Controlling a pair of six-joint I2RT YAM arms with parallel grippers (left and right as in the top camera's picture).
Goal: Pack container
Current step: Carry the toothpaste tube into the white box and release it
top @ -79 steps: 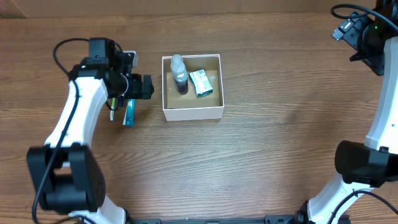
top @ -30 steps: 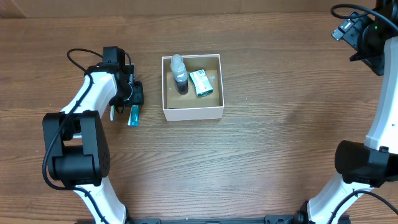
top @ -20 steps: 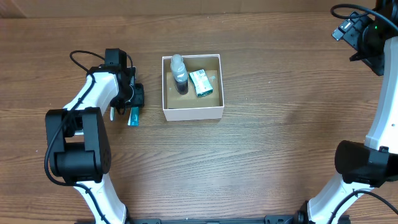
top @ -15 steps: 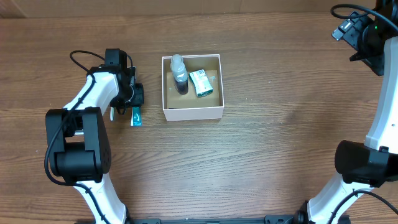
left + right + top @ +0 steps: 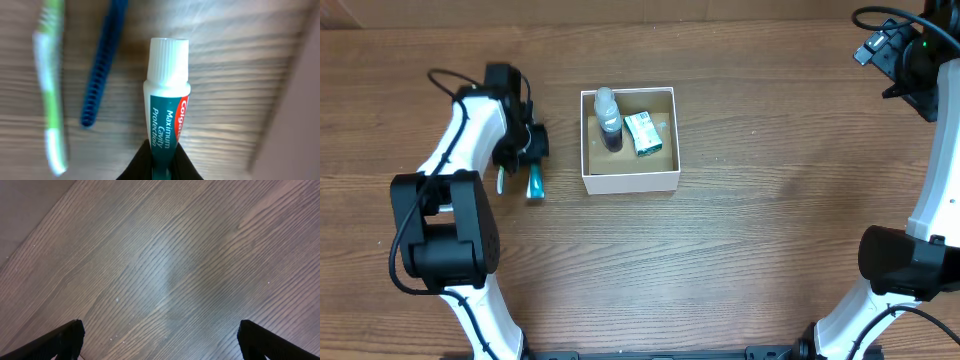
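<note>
Sitting mid-table, the one container (image 5: 631,182) lies just to the right of the left gripper (image 5: 533,150), far nearer to it than to the right gripper (image 5: 159,339), which hangs wide open and empty at the far right. The left jaws pinch the middle of the one toothpaste tube (image 5: 166,107). Its long axis runs parallel to the container's left wall, cap pointing away from the robot. Inside the container lie one bottle (image 5: 608,118) and one green-and-white packet (image 5: 643,133). Outside lie one green toothbrush (image 5: 51,115) and one blue razor (image 5: 102,65).
</note>
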